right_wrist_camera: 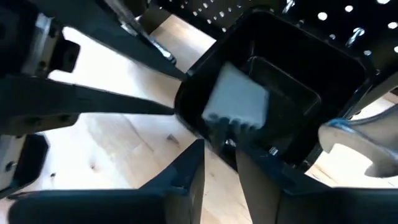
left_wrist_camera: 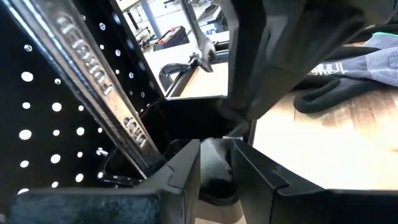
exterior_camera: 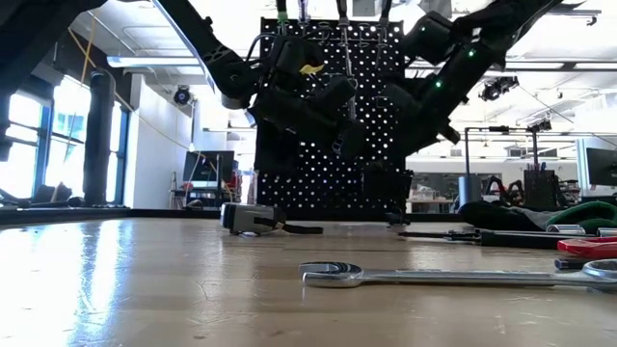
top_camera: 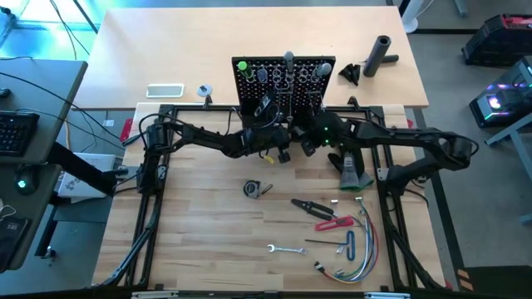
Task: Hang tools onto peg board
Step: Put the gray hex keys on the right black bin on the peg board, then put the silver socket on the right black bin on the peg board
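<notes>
The black peg board (top_camera: 287, 79) stands upright at the table's far middle, with a green-handled screwdriver (top_camera: 242, 66) and other tools hanging on it. Both arms meet just in front of it. My left gripper (top_camera: 281, 152) is part open beside a long silver wrench (left_wrist_camera: 93, 81), which runs up along the board's face (exterior_camera: 344, 67). My right gripper (top_camera: 309, 145) stands beside it, open, its fingertips (right_wrist_camera: 202, 149) at the near rim of a black bin (right_wrist_camera: 292, 81) on the board. A pale grey ridged block (right_wrist_camera: 236, 99) lies in that bin. My left gripper does not hold the wrench; the finger in front hides its lower end. The fingers come almost level from the table's left side. The wrench slants up beside them along the peg board, clear of the table. Whether my right gripper touches the bin's rim, I cannot tell.
Near the middle of the table lies a tape measure; on the near right lie black pliers (top_camera: 309, 207), a red-handled tool (top_camera: 335, 223), a silver wrench (top_camera: 285, 248) and coloured wires (top_camera: 353, 257). A glove (top_camera: 353, 170) lies under the right arm. A black cylinder (top_camera: 381, 54) stands at the far right.
</notes>
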You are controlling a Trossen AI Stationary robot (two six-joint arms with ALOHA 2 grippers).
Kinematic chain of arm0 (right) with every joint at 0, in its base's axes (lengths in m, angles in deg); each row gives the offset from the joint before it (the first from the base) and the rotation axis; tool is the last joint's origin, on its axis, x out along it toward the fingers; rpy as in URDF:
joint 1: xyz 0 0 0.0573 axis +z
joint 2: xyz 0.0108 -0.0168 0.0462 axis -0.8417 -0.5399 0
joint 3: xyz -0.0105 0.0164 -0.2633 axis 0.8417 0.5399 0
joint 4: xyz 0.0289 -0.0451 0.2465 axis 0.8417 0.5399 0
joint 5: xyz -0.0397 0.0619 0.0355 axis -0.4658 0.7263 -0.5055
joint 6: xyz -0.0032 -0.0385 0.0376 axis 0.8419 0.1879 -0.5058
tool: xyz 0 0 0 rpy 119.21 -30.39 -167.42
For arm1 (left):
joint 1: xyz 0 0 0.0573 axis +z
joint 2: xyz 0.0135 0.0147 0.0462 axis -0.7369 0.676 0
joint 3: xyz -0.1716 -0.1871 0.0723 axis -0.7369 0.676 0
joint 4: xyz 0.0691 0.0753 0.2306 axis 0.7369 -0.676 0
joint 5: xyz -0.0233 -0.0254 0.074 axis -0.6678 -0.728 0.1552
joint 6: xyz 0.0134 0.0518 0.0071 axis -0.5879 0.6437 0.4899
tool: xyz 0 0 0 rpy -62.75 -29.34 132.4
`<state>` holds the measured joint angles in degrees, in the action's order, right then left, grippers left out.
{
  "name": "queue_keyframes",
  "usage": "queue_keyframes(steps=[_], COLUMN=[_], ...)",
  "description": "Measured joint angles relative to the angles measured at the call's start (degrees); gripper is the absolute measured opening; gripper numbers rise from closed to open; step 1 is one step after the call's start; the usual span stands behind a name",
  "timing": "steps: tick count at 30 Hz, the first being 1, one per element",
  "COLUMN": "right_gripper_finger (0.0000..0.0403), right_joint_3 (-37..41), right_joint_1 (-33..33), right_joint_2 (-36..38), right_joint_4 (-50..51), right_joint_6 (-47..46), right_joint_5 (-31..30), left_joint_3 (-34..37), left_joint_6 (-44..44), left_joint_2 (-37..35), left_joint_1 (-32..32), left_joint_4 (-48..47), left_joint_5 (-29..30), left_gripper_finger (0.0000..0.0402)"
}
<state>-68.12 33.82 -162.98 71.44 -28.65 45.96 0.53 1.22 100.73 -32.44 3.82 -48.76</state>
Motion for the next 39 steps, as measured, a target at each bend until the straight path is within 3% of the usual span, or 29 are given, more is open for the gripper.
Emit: queue_keyframes(steps=[25,39], right_gripper_finger=[0.0092,0.0092], right_joint_3=[0.0,0.0], right_joint_1=[7.1,14.0], right_joint_2=[0.5,0.5], right_joint_4=[1.0,6.0], right_joint_6=[3.9,5.4], right_joint_5=[18.6,22.3], left_joint_3=[0.0,0.0], left_joint_6=[-0.1,0.0], left_joint_2=[0.0,0.0], left_joint_1=[-2.2,-5.7], left_joint_4=[-8.3,-18.7], left_joint_5=[-4.8,-4.9], left_gripper_finger=[0.0085,0.0085])
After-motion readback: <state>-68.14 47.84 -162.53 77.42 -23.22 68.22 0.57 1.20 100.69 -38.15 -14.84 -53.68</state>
